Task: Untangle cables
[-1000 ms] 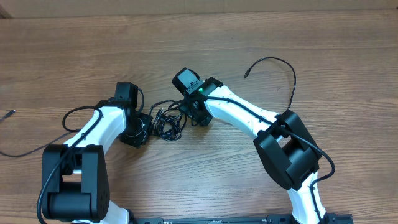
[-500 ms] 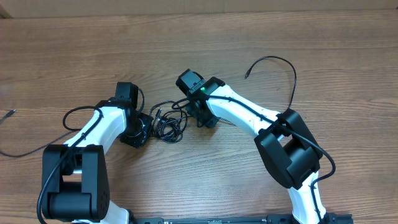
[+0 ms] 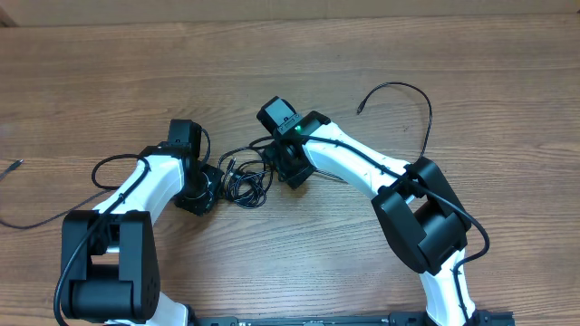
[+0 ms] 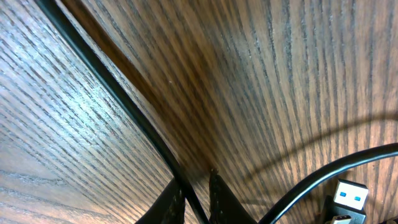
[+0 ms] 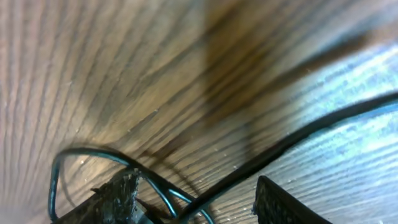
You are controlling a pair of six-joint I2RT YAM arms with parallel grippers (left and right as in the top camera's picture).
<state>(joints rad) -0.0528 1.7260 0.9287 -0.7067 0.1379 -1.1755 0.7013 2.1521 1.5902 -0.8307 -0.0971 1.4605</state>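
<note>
Lying bunched on the wooden table between the two arms, the cables form a small knot of black loops a little left of the table's middle. The left gripper sits at the knot's left edge and the right gripper at its right edge, both low over the wood. Seen from the left wrist, the fingertips stand nearly together, and one thin cord runs diagonally down into the slim gap between them. They appear clenched on that cord, though the contact sits at the very bottom of the view. A USB plug with a blue insert lies near them on the wood. Seen from the right wrist, the fingers stand wide apart, released and grasping nothing, with black strands crossing the wood between them. A separate cable curves alone at the upper right, well apart from the knot.
</note>
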